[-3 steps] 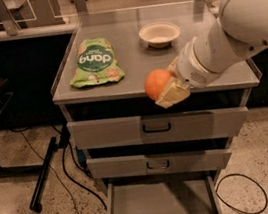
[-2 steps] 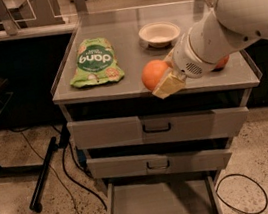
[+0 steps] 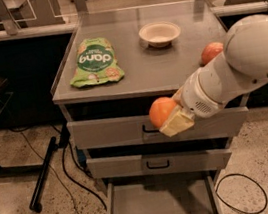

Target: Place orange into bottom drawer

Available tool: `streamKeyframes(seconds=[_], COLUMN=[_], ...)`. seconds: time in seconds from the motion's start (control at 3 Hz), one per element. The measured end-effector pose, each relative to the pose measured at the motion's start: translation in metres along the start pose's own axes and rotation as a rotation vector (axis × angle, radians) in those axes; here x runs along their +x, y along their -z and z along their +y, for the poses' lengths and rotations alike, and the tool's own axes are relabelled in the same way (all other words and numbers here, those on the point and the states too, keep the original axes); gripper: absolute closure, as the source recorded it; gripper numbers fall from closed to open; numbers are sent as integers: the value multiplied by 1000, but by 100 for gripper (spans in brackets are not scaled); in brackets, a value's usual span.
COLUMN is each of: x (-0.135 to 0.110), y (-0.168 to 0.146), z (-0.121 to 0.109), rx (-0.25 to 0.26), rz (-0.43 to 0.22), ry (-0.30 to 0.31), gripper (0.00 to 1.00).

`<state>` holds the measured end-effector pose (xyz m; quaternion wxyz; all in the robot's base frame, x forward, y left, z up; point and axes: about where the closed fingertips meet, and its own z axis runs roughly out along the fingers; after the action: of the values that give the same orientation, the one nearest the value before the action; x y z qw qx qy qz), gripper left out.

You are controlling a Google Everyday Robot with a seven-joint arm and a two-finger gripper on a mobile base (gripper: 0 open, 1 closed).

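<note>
The orange (image 3: 161, 111) is round and matte orange. My gripper (image 3: 169, 115) is shut on it and holds it in the air in front of the top drawer's face, below the cabinet's front edge. The bottom drawer (image 3: 160, 207) is pulled out below, a wide shallow grey tray with a bare floor. The orange hangs well above it, over its right half. My white arm reaches in from the right.
On the grey cabinet top (image 3: 143, 67) lie a green snack bag (image 3: 94, 62), a white bowl (image 3: 160, 33) and a redder apple (image 3: 211, 51) at the right edge. Two upper drawers (image 3: 158, 162) are closed. Cables (image 3: 242, 198) lie on the floor.
My gripper has carried the orange down from the level of the cabinet top to in front of the top drawer's face. The apple on the top has come into view.
</note>
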<state>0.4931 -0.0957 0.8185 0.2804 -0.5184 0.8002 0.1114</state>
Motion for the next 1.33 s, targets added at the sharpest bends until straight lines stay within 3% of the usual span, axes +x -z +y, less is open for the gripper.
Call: streamKeyframes(seconds=[0.33, 0.67, 1.33], x=[9, 25, 108], y=[-5, -13, -73], z=[6, 14, 49], rx=[-16, -42, -161], rz=[11, 16, 40], ry=[-15, -68, -288], gripper=[100, 100, 100])
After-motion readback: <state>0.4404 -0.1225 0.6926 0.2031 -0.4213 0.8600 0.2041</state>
